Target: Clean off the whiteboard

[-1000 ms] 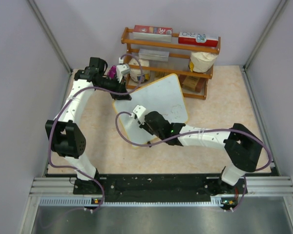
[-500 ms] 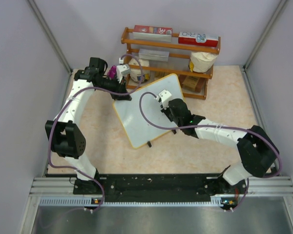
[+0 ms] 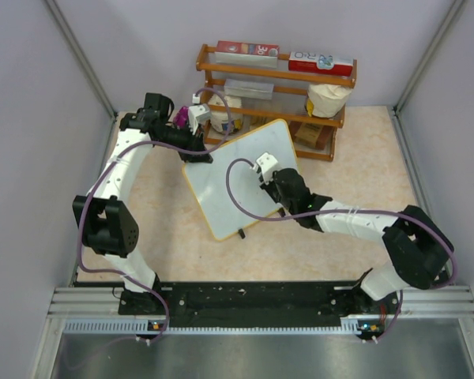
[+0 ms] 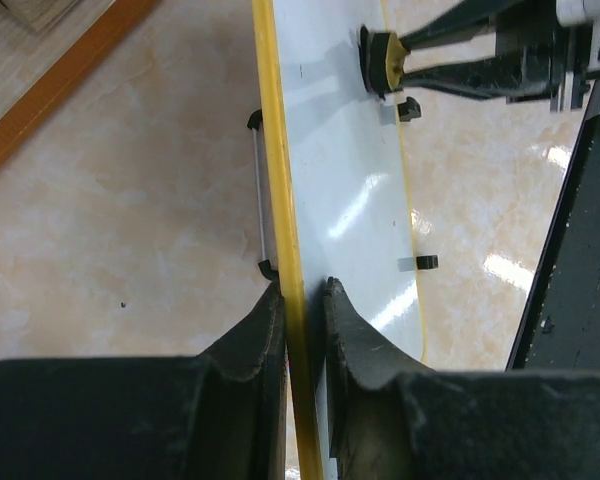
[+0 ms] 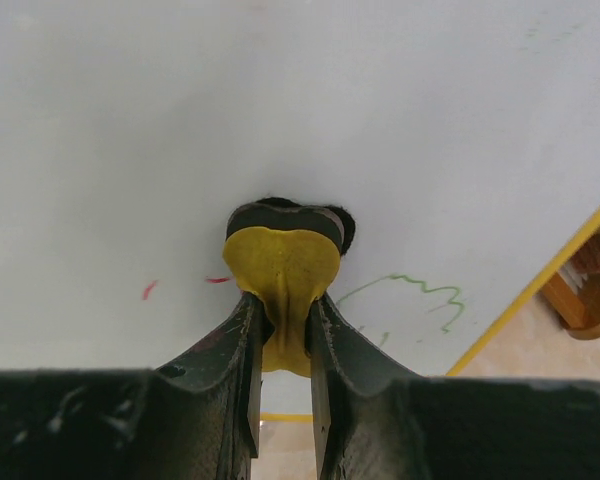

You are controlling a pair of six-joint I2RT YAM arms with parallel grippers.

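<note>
**Whiteboard clamped at its edge, eraser on its face**

We find the whiteboard set askew mid-table, its far corner close before a wooden rack that carries boxes and a white bag. The left gripper is nipped tight on the board's yellow frame. The right gripper is closed on a yellow eraser, its pad against the board, near a green scribble and red flecks. The table is beige and marbled, with lilac walls around it.
</note>
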